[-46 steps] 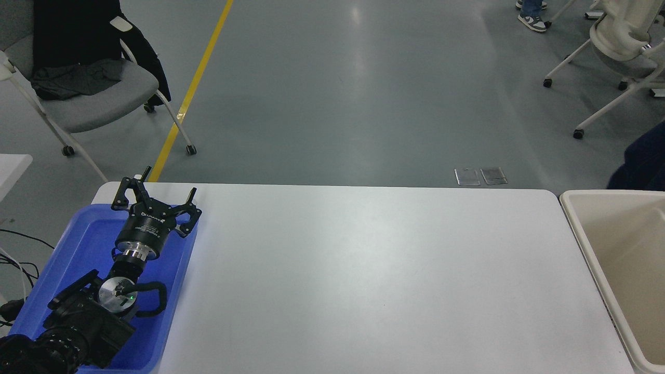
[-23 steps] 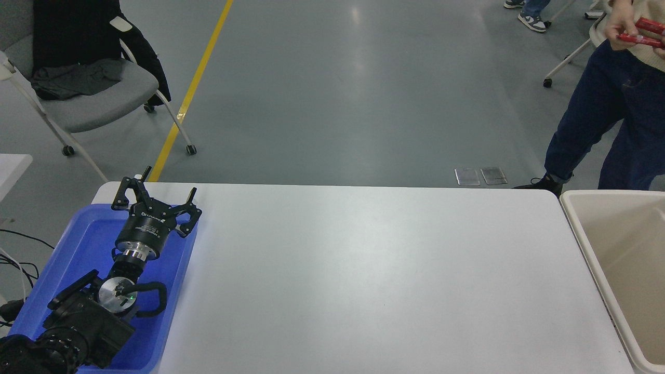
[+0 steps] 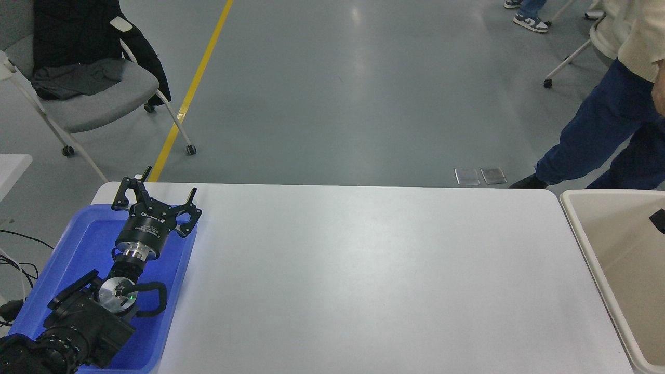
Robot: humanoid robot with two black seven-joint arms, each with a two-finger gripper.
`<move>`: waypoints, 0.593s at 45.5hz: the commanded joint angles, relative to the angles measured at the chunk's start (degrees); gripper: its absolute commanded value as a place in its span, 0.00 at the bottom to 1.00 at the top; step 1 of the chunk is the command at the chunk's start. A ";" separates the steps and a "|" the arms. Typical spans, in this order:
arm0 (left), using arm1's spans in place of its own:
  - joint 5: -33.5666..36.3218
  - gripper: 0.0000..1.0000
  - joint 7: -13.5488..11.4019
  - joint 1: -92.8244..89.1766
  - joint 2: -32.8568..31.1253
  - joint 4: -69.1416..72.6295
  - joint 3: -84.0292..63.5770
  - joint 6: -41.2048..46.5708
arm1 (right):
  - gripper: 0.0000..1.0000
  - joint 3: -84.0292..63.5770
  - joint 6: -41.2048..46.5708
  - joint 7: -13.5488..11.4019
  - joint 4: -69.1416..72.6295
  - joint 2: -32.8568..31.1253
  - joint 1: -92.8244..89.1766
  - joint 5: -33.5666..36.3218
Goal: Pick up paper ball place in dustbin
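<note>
The paper ball is not in view anywhere on the white table (image 3: 363,270). The dustbin (image 3: 593,259), a large beige tub with a thick rim, stands off the table's right end, partly cut by the picture's edge. A small black part (image 3: 658,220) pokes in at the right edge over the dustbin's inside; it looks like the tip of my right gripper, and too little of it shows to tell its state. My left gripper (image 3: 158,189) is open and empty, parked over the blue tray (image 3: 83,244) at the lower left.
A person in dark blue trousers (image 3: 597,130) and a cream top stands beyond the table's far right corner, close to the dustbin. A grey chair (image 3: 93,98) with dark clothes on it stands on the floor at the far left.
The person has stepped in at the right and shifted further right and nearer. A small black part has appeared at the right edge over the dustbin. My left arm has not moved.
</note>
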 commanded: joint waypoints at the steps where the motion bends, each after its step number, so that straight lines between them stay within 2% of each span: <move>1: 0.01 1.00 0.02 0.00 0.00 0.00 0.01 0.00 | 1.00 27.80 0.60 0.16 18.13 -6.23 0.57 -0.20; 12: 0.01 1.00 0.02 0.00 0.00 0.00 0.01 0.00 | 1.00 51.01 1.74 0.43 33.25 -5.53 -7.52 -0.20; 18: 0.01 1.00 0.02 0.00 0.00 0.00 0.01 0.00 | 1.00 59.80 1.92 0.95 34.49 -0.35 -8.92 -0.03; 20: 0.01 1.00 0.02 0.00 0.00 0.00 0.01 0.00 | 1.00 62.79 2.53 1.92 34.40 1.76 -10.06 0.06; 23: 0.01 1.00 0.02 0.00 0.00 0.00 0.01 0.00 | 1.00 67.10 4.99 4.64 33.88 5.19 -11.91 0.06; 27: 0.01 1.00 0.02 0.00 0.00 0.00 0.01 0.00 | 1.00 69.48 7.45 10.52 32.74 10.20 -13.41 -0.03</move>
